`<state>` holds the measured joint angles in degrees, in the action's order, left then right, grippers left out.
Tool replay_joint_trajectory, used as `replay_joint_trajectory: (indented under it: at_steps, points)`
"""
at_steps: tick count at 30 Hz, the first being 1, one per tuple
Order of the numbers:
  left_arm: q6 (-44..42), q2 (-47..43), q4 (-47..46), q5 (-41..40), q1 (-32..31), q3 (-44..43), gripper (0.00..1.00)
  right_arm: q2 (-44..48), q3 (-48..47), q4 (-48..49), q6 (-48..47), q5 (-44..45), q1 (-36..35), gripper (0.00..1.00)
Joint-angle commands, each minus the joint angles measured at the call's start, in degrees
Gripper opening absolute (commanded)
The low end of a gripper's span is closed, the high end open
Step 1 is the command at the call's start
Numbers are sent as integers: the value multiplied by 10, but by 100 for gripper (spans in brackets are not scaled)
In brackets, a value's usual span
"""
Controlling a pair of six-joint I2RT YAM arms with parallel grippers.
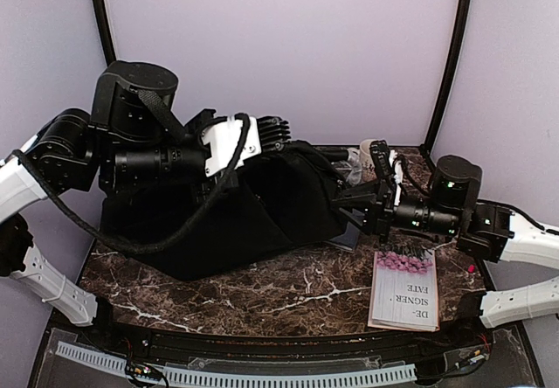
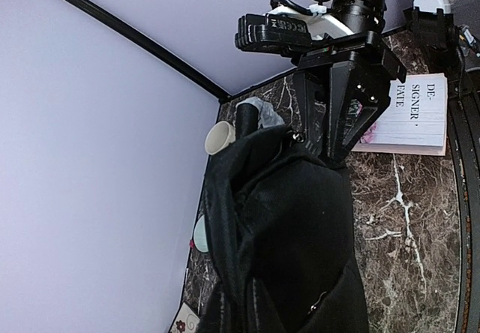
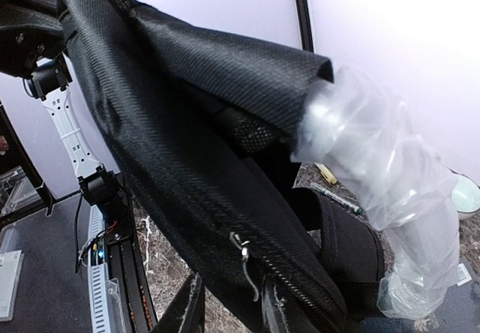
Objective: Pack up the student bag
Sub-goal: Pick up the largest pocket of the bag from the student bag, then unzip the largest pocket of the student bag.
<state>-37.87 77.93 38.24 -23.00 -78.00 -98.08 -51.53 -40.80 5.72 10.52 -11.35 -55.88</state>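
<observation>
The black student bag [image 1: 253, 209] lies across the middle of the table, its top edge pulled up. My left gripper [image 1: 278, 136] sits at that raised edge; in the left wrist view bunched bag fabric [image 2: 292, 235] hides the fingers. My right gripper [image 1: 348, 203] is at the bag's right end. In the right wrist view it [image 3: 231, 310] is open, with the metal zipper pull [image 3: 244, 256] hanging between the fingers. A clear plastic-wrapped strap curves out behind the bag.
A white book [image 1: 403, 287] with pink flowers lies at the front right, also in the left wrist view [image 2: 416, 115]. A pen [image 3: 334, 196] and a yellow stick [image 3: 324, 172] lie behind the bag. A cream cup [image 2: 219, 136] and a pale disc [image 2: 201, 235] sit by the back wall.
</observation>
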Motion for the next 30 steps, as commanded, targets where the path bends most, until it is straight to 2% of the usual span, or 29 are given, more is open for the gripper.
replay_joint_trajectory:
  at_steps: [1, 7, 17, 22, 30]
  points:
    - [6, -28, -44, 8, -9, 2, 0, -2, -7, 36, 3, 30, 4, 23]
    - [12, -32, -40, -1, -12, 8, 0, -1, -5, 43, 8, 49, 4, 0]
    - [18, -55, -33, -39, -13, 33, 0, 40, 16, 26, 27, 32, 4, 0]
    - [22, -84, -28, -57, -12, 33, 0, 76, 58, 18, 73, -7, 4, 0]
    - [43, -129, -26, -76, -13, 31, 0, 145, 145, 15, 150, -14, 4, 0]
